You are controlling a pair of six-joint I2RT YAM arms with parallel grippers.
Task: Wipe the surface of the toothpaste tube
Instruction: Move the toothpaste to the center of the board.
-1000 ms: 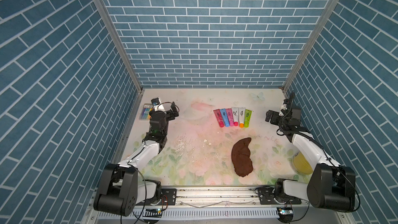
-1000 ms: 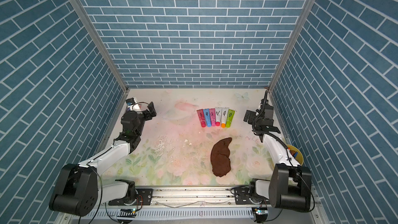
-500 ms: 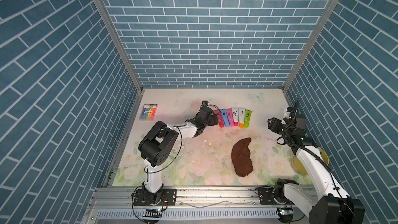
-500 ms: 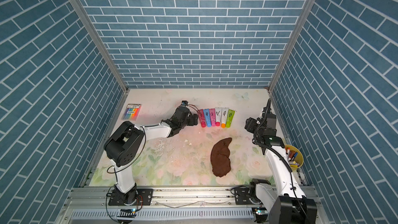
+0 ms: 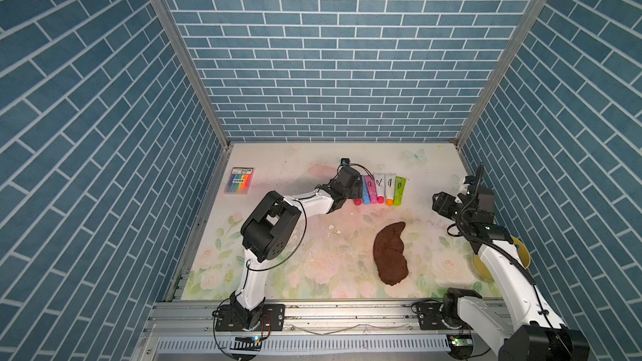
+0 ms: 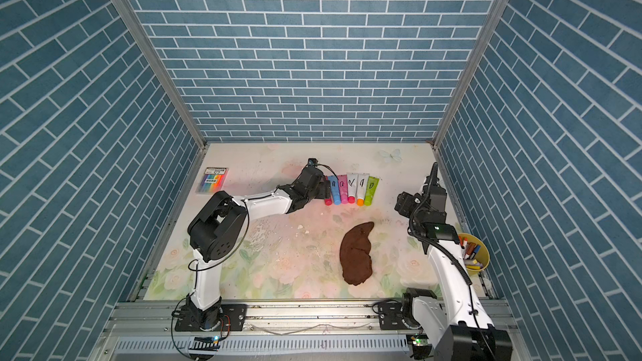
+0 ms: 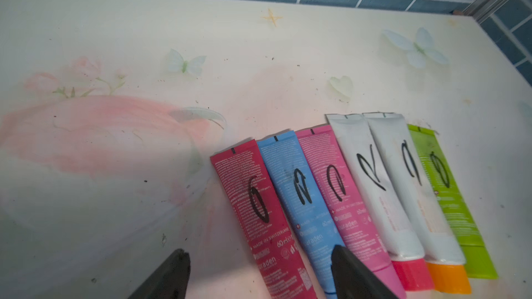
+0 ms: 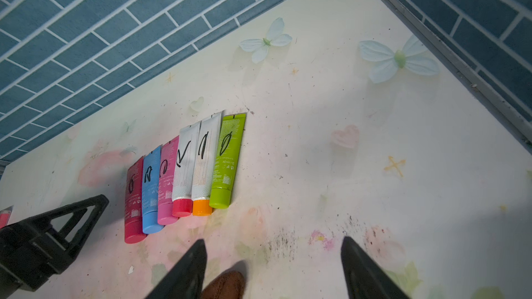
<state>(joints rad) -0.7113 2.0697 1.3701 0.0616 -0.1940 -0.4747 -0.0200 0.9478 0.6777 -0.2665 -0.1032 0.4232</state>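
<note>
Several toothpaste tubes lie side by side at the back middle of the table, each with a black marker scribble: red (image 7: 259, 197), blue (image 5: 365, 191), pink (image 6: 343, 189), white ones (image 8: 187, 165) and green (image 5: 399, 189). My left gripper (image 7: 259, 251) is open low over the cap end of the red tube (image 8: 133, 194), one finger over bare table, the other over the blue tube (image 7: 290, 185). In both top views it (image 5: 356, 189) hides most of the red tube. A brown cloth (image 5: 391, 255) lies crumpled toward the front. My right gripper (image 8: 273, 241) hangs open and empty above the table at the right (image 6: 403, 203).
A pack of coloured markers (image 5: 239, 180) lies at the back left. A yellow bowl (image 6: 483, 258) holding markers stands by the right wall behind my right arm. Blue brick walls close in three sides. Dark smudges mark the table (image 8: 282, 243) beneath the right gripper.
My left arm has swung from the marker pack at the back left across to the left end of the tube row. My right gripper has pulled back slightly toward the front.
</note>
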